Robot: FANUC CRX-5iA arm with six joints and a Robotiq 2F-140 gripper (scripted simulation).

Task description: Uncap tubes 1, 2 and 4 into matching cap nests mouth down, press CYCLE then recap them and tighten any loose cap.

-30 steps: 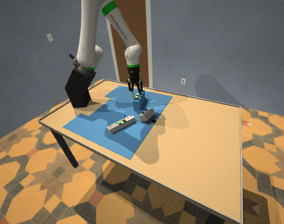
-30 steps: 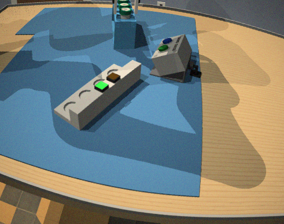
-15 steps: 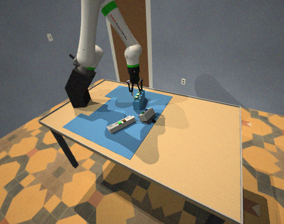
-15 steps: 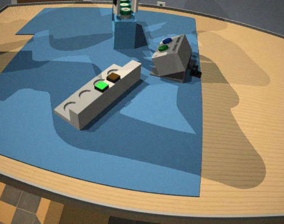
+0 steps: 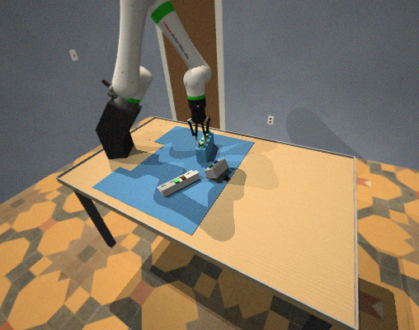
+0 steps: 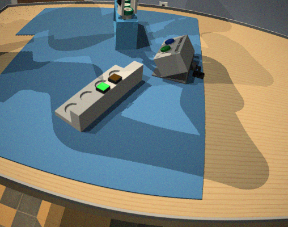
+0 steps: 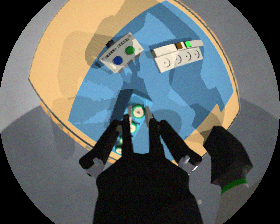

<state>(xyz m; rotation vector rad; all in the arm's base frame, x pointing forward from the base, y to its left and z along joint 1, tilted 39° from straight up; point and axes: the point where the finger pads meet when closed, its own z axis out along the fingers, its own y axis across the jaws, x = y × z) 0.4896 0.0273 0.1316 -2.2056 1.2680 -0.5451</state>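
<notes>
The blue decapping station (image 6: 126,32) stands at the far side of the blue mat, with green-topped caps in a row on its tubes. My gripper (image 6: 128,8) reaches straight down onto the row and is shut on one cap (image 6: 128,11) near the end of the station closest to the exterior camera. I cannot read which tube it is. The wrist view shows the fingers on both sides of that cap. The grey cap tray (image 6: 101,93) lies mid-mat; its visible nests are empty. Its green lamp (image 6: 102,87) is lit and its amber lamp (image 6: 115,78) is dark.
The small grey desk (image 6: 174,58) stands tilted to the right of the station, with the blue key (image 6: 169,41) and the green key (image 6: 165,49) on top. The arm's black base (image 5: 115,131) sits at the table's far left corner.
</notes>
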